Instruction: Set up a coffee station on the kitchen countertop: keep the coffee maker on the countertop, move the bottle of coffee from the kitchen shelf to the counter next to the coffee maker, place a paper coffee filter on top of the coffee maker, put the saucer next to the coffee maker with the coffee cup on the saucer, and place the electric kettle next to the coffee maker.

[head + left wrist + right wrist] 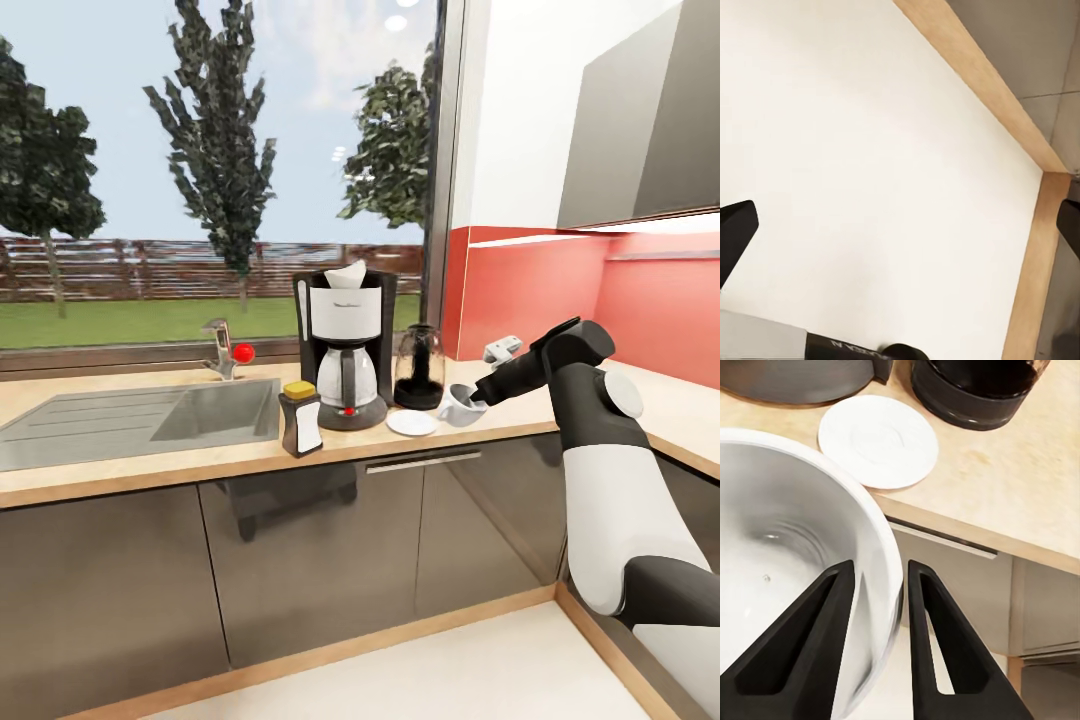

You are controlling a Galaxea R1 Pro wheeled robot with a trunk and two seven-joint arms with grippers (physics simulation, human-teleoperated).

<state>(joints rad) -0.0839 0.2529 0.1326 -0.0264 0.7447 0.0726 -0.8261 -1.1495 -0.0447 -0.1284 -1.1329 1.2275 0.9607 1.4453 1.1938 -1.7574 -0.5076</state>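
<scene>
Head view: we see the coffee maker (345,345) at the counter's (150,470) back edge with a white paper filter (347,274) on top, the bottle (300,418) at its left, the dark kettle (419,367) at its right, and the flat saucer (411,423) near the front edge.
Cup: the right gripper (478,395) holds the white cup (458,405) tilted, just beside the saucer.
Left wrist view: the left gripper's (900,232) black fingers (735,232) stand wide apart over the pale floor (870,150).
Right wrist view: fingers (802,652) pinch the cup's thin rim, one inside, one outside.
Handling: we judge the cup light, rigid, glossy, slippery and breakable.
</scene>
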